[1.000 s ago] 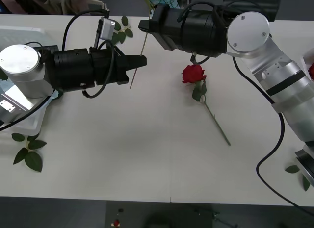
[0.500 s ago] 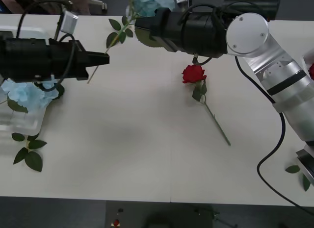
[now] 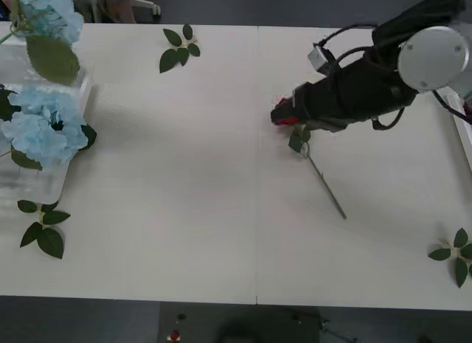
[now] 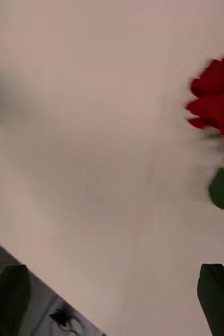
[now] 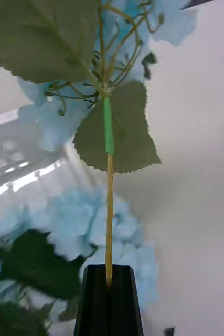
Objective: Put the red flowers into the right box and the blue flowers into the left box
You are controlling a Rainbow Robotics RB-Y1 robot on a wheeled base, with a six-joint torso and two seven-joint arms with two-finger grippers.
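Observation:
A red flower (image 3: 283, 122) lies mid-table, its stem (image 3: 324, 184) running toward me. My right gripper (image 3: 285, 113) hovers open right over the bloom; in the right wrist view the bloom (image 4: 216, 100) sits off to one side of the open gripper (image 4: 112, 278). My left gripper (image 5: 109, 270) is shut on the stem of a blue flower (image 5: 132, 21), held up over the left box (image 5: 17, 168). That flower (image 3: 44, 18) shows at the far left above the box (image 3: 37, 184), where more blue flowers (image 3: 40, 129) lie. The right box's rim (image 3: 464, 136) is at the right edge.
Loose leaf sprigs lie at the back (image 3: 179, 48), front left (image 3: 43, 229) and front right (image 3: 457, 254). The white table (image 3: 184, 173) is bare between the box and the rose.
My left arm has swung out to the left, carrying the blue flower over the left box. My right arm has pulled back right and lowered its gripper onto the red flower.

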